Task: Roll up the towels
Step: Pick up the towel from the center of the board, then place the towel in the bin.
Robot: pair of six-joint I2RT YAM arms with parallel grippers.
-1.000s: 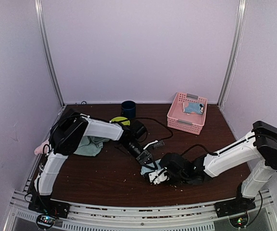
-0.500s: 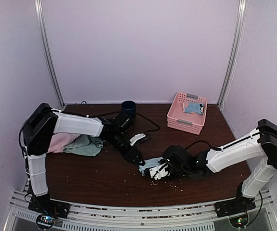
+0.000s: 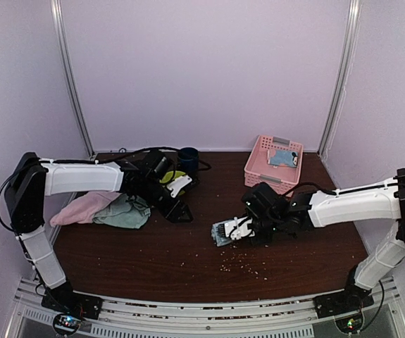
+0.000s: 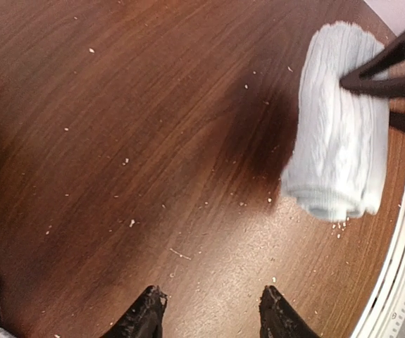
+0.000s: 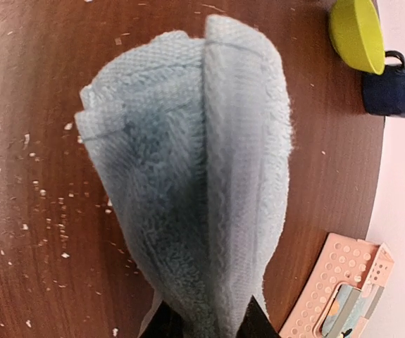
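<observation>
At the far left, the pink towel (image 3: 82, 206) and the mint towel (image 3: 126, 211) lie bunched and touching on the table (image 3: 153, 267). The left arm (image 3: 82, 176) reaches level above them toward the middle, with its wrist bent down beside the bowl (image 3: 171, 176). The left gripper (image 3: 179, 213) points at bare wood, fingers spread, nothing between them. Right of it, near the middle, the rolled blue towel (image 3: 221, 232) is pinched at one end by the right gripper (image 3: 236, 229), and the right arm (image 3: 350, 204) stretches low and nearly flat from the right side.
</observation>
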